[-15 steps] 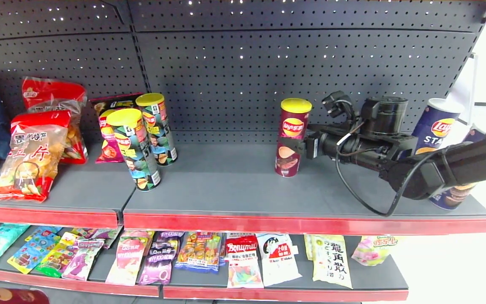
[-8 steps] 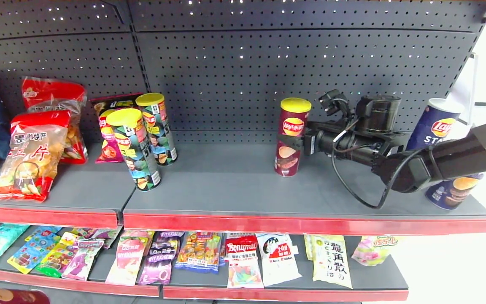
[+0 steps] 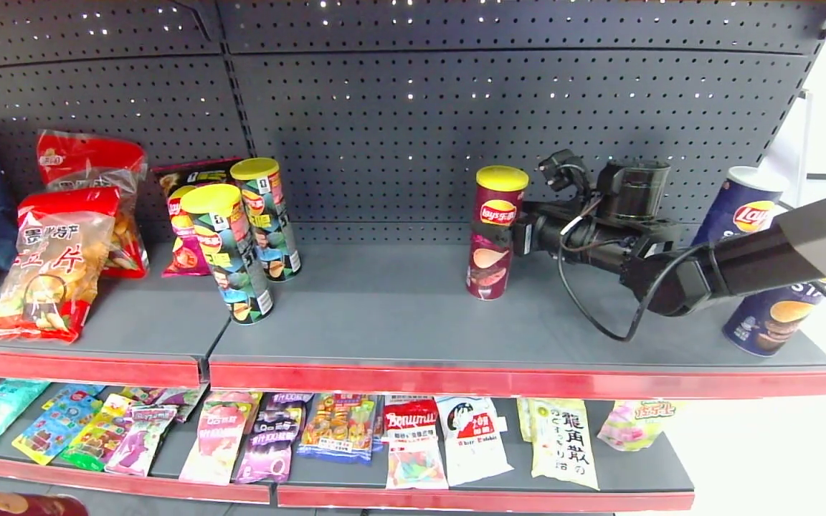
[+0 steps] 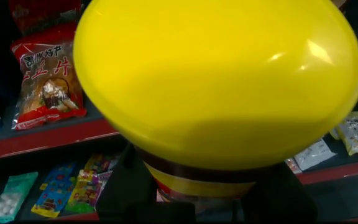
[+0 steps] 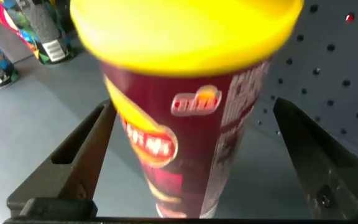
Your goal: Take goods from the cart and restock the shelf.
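A maroon chip can (image 3: 497, 233) with a yellow lid stands upright in the middle of the grey upper shelf (image 3: 384, 315). My right gripper (image 3: 490, 244) reaches it from the right at mid height. In the right wrist view the maroon chip can (image 5: 185, 137) sits between the two fingers (image 5: 73, 168) of the right gripper (image 5: 194, 155), which is open with a small gap on each side. My left gripper (image 4: 201, 193) is shut on another can with a yellow lid (image 4: 216, 81), held in front of the shelves.
Two green-black cans (image 3: 230, 251) and snack bags (image 3: 54, 265) fill the shelf's left part. Two blue cans (image 3: 739, 208) stand at the far right behind my right arm. Bare shelf lies between the can groups. Flat packets (image 3: 413, 437) line the lower shelf.
My right arm has shifted left, bringing the wrist closer to the maroon can. The can has stayed in place. More of the front blue can shows.
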`<state>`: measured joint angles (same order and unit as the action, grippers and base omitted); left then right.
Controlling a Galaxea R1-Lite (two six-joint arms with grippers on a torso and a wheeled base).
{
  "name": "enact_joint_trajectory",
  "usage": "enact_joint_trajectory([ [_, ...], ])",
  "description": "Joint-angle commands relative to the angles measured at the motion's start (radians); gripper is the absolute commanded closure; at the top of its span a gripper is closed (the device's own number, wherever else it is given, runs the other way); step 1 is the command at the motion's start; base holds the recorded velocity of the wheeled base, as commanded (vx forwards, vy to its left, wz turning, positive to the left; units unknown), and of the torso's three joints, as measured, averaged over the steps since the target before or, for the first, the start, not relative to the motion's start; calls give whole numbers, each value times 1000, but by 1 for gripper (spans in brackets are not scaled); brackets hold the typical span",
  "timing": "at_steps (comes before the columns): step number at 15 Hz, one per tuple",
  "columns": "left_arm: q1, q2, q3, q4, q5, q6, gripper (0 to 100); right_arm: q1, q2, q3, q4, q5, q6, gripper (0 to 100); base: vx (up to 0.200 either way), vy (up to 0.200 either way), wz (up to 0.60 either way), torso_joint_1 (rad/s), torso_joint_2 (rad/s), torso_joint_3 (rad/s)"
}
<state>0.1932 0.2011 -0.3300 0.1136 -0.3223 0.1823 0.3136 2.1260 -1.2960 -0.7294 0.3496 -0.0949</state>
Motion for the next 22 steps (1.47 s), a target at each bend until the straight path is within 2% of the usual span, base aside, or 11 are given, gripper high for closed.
enact_joint_trajectory([
  [1,0,1,2,0,0,0,100,2,23,-42,1,0,0,0,0,0,0,0,0,0],
  [10,0,0,22,0,0,0,100,7,60,-109,5,-12,1,0,0,0,0,0,0,0],
  [11,0,0,22,0,0,0,100,7,61,-109,5,-14,1,100,0,0,0,0,0,0],
  [16,0,-3,22,0,0,0,100,19,49,-94,4,-55,3,100,0,0,0,0,0,0],
  [19,0,-8,19,0,0,0,100,51,-40,17,10,-112,6,100,0,0,0,0,0,0],
  [22,0,-15,19,0,0,0,100,111,-158,164,7,-224,9,100,0,0,0,0,0,0],
])
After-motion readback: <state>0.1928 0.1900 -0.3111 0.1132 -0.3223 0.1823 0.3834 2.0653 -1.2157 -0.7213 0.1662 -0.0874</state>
